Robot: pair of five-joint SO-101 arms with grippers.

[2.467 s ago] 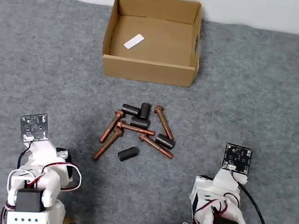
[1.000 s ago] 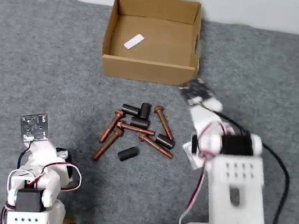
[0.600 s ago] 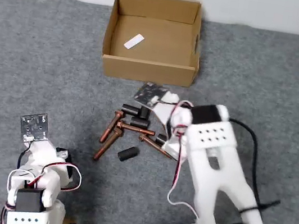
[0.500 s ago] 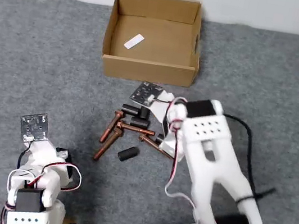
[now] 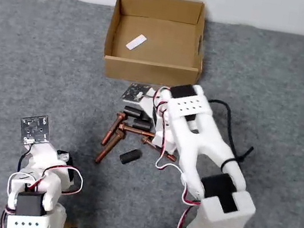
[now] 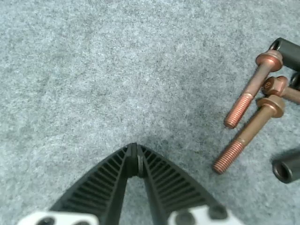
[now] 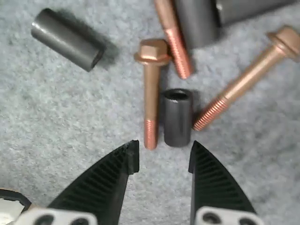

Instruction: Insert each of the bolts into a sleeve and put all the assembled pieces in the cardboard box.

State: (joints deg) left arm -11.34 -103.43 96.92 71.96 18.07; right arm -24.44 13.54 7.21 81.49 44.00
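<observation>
The copper-coloured flanged steel bolts and the short dark cylindrical sleeves lay loose and mixed in one heap on the grey felt worktop (image 5: 46, 51), none yet assembled. That probably explained why the open brown cardboard box (image 5: 150, 72) beyond the heap held nothing but a small white slip (image 5: 136, 42). The right fingers (image 7: 110, 180) were spread apart and empty, poised over the right edge of the heap, a stance that looked meant to straddle one part. Just ahead of their tips lay a dark sleeve (image 7: 178, 117), bore facing away, roughly centred on the gap though slightly toward one finger. A copper bolt (image 7: 151, 98) lay alongside it, nearly touching, threaded end toward the fingers and in line with the other tip. A second bolt (image 7: 243, 79) angled in from the far side, its threads close to the sleeve, so a clean grasp of the sleeve alone would probably need care. The left fingers (image 6: 110, 185) were pressed together with nothing between them, low over bare felt, apparently parked. Three bolts (image 6: 248, 133) lay off to one side of them, well clear of the tips.
</observation>
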